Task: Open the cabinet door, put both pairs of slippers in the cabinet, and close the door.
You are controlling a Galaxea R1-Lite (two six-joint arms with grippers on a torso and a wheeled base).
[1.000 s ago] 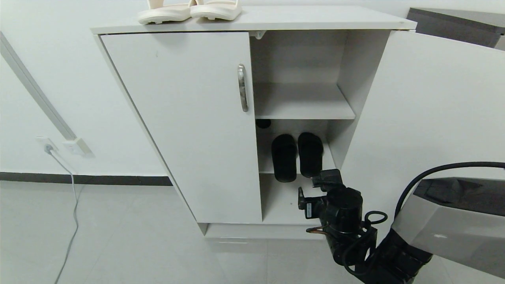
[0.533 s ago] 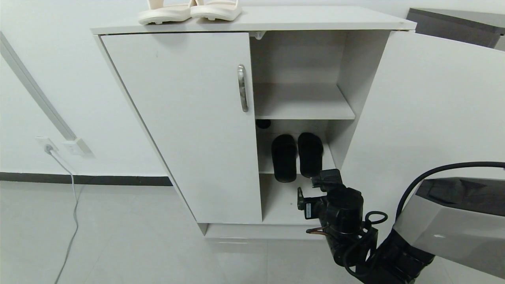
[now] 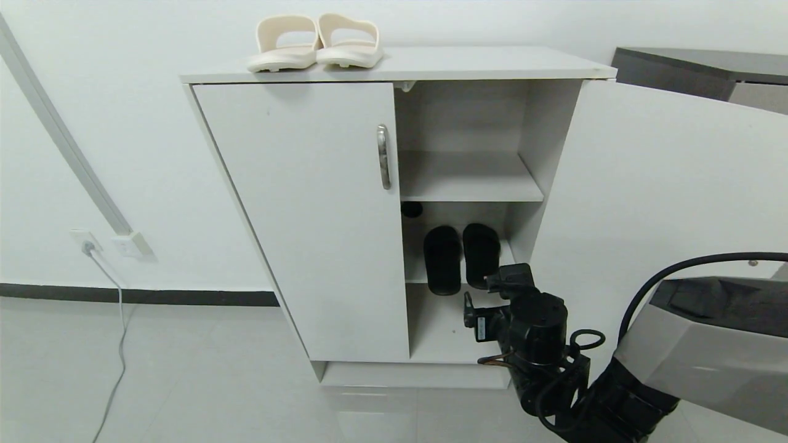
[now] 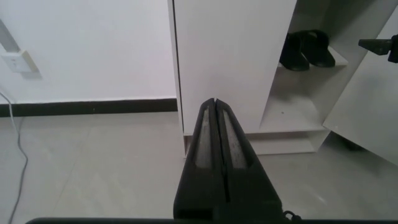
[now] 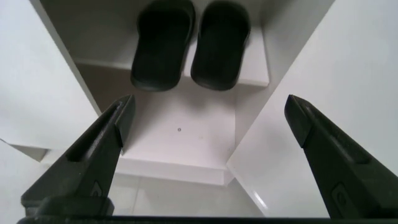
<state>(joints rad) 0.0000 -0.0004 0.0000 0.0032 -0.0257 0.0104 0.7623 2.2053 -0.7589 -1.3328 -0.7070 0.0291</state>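
Leftmost, a white wall socket [image 3: 86,245] sits low on the white wall, and its grey cable [image 3: 118,332] trails down onto the pale grey tiled floor [image 3: 184,381], which lies open in front of the cabinet. The left gripper [image 4: 214,109] hangs above that floor facing the cabinet's lower left corner, its two fingers pressed flat together with nothing between them.

The white two-door wooden cabinet [image 3: 480,61] stands against the wall. Its left door [image 3: 301,215] is shut, with a curved metal handle [image 3: 383,157] along its inner edge. The pair of cream open-toe slippers [image 3: 348,58] rests side by side on the cabinet top, above the left door and close to the front edge.

The right half stands open. A bare upper shelf [image 3: 468,178] spans it. On the middle shelf below lies the pair of black slide slippers [image 3: 442,258], side by side with their near ends at the shelf's front edge. The bottom compartment [image 3: 437,326] lies beneath.

The right gripper [image 5: 209,106] hovers just in front of that bottom compartment, under the black slippers, its jaws spread wide and holding nothing. The open right door [image 3: 652,203] swings out toward the robot, right beside the arm. A dark grey cabinet top [image 3: 695,71] shows beyond it.
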